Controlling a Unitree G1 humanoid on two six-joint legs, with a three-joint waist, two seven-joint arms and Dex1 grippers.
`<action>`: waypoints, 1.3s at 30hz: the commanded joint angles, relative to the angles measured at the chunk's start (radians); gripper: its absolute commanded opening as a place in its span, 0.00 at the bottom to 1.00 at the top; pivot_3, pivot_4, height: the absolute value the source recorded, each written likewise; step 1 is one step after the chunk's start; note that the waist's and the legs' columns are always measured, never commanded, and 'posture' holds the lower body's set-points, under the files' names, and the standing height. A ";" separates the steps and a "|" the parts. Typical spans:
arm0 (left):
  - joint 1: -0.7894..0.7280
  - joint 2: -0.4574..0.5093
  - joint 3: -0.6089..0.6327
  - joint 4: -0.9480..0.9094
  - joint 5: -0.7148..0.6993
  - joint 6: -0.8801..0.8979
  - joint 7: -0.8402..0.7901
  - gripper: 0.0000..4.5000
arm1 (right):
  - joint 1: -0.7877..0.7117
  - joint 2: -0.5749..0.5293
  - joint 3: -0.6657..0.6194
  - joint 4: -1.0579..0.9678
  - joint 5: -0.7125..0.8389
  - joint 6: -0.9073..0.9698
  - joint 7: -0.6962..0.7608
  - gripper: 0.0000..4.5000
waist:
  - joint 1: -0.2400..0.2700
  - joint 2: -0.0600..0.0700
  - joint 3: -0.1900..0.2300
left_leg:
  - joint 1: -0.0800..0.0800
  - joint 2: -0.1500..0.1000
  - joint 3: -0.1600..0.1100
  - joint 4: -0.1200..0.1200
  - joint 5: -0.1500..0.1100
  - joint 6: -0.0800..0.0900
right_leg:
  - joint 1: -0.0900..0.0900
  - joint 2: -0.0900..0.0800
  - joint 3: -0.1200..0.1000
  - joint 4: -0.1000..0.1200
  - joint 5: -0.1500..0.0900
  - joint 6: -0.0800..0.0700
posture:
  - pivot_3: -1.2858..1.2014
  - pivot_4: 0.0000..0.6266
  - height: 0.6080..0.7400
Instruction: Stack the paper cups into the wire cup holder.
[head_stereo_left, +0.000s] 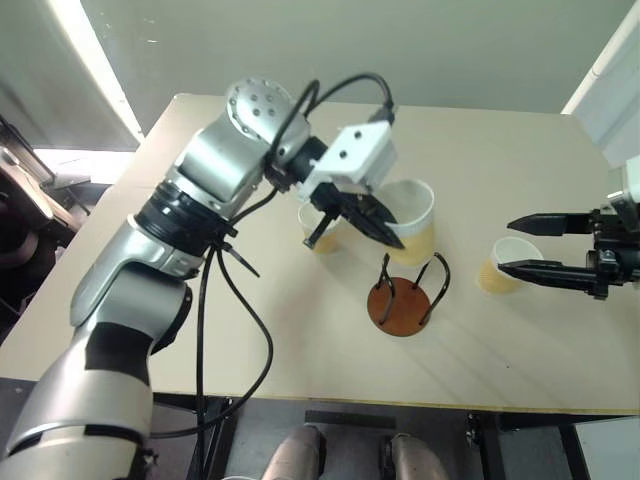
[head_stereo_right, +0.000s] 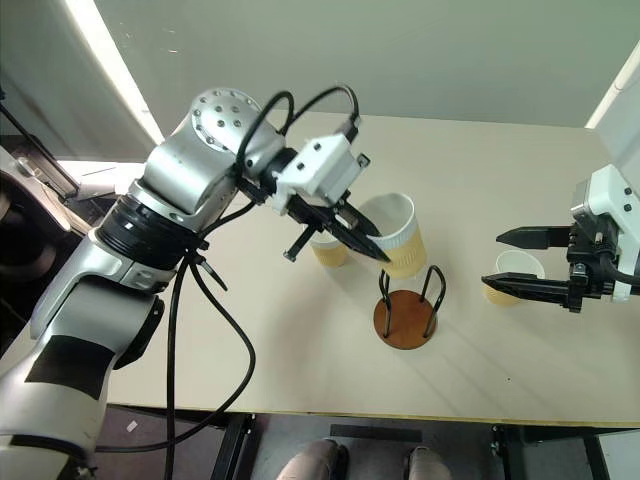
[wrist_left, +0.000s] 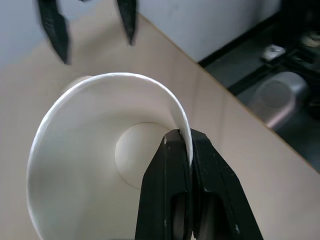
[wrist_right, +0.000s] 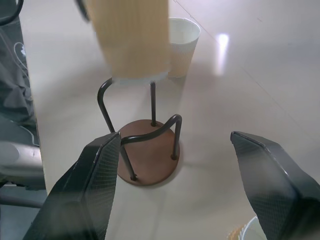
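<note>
Tan-walled paper cup (head_stereo_left: 412, 222), white inside, pinched at rim by left gripper (head_stereo_left: 372, 222), held roughly upright, mouth up, above wire cup holder (head_stereo_left: 400, 300) on table (head_stereo_left: 500, 160). Right gripper (head_stereo_left: 528, 247) fingers spread above table near second cup (head_stereo_left: 503, 264).

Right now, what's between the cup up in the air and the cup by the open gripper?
The wire cup holder, empty, stands between the held cup and the cup by the right gripper, seen from the head views.

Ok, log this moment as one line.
left gripper: shut on cup rim, cup above holder | right gripper: open, empty, beside cup on table | third cup on table | holder: empty
</note>
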 joint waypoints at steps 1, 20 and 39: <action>-0.015 0.002 -0.027 -0.014 -0.012 -0.054 -0.037 0.01 | 0.019 -0.004 -0.071 -0.040 0.026 0.007 -0.020 0.81 | 0.001 0.000 0.000 | 0.000 0.000 0.000 0.000 0.000 0.000 | 0.000 0.000 0.000 0.000 0.000 0.000 | 0.52 0.24 1.00; 0.046 -0.141 0.031 0.057 0.183 -0.157 -0.037 0.55 | 0.030 -0.010 -0.051 -0.062 0.042 0.000 -0.075 0.81 | 0.004 0.000 0.000 | -0.002 0.001 0.003 0.006 -0.001 0.001 | 0.000 0.000 0.000 0.003 0.000 0.001 | 0.52 0.24 1.00; 0.359 0.123 0.476 -0.267 0.001 0.350 0.097 0.99 | -0.121 -0.112 0.459 0.237 -0.470 -0.348 -0.022 0.81 | -0.005 0.001 -0.001 | -0.001 0.006 0.014 0.011 -0.002 0.003 | 0.000 0.001 0.002 0.005 0.000 0.002 | 0.52 0.24 1.00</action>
